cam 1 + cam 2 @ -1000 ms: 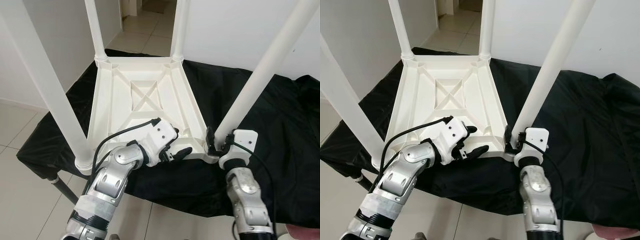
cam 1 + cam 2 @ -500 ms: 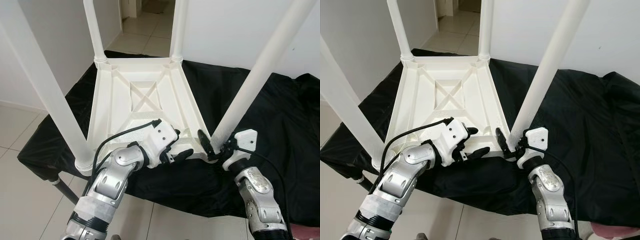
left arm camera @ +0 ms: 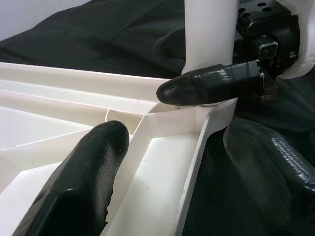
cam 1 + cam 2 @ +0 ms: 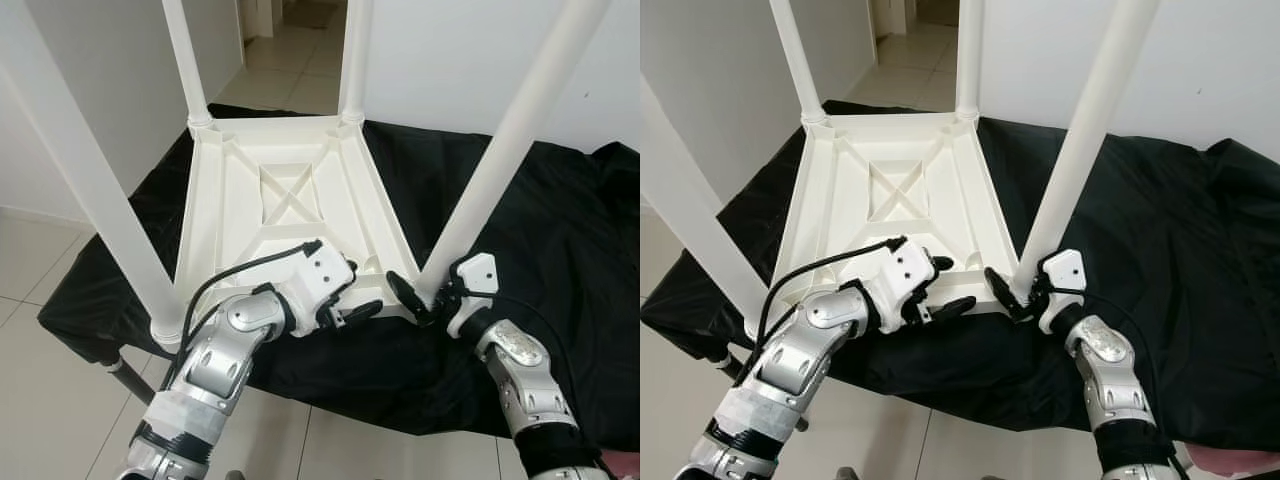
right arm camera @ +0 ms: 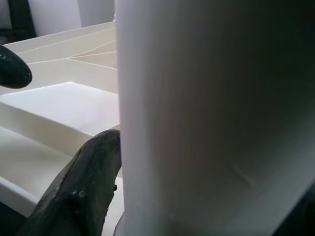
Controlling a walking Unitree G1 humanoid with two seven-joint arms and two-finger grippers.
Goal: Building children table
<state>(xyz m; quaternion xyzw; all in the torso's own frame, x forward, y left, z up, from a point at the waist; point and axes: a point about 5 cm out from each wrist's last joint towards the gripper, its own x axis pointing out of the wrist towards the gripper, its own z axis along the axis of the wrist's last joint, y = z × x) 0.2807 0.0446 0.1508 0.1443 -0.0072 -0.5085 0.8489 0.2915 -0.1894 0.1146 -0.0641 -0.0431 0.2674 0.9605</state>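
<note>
White moulded-plastic children's table [image 4: 290, 215] sits upside down on the black cloth-covered bench [image 4: 560, 230], ribbed underside up, four round white legs pointing up. Flipped like this, I reckon, so the legs drop into the corner sockets from above.

My right gripper [image 4: 1025, 293] is at the base of the near-right white leg [image 4: 500, 150]. One black finger lies across the tabletop side of the leg, right at the socket, the other sits on the far side; leg between them. Wrist view shows the leg surface hard against my finger [image 5: 86, 191], so I judge it a grip on the leg, probably to seat or twist it home.

My left gripper [image 4: 345, 300] is spread wide, straddling the table's near rim [image 3: 197, 147] just beside that same corner, one finger inside a rib pocket, one outside over the cloth. Not clamped; likely bracing the top.
</note>
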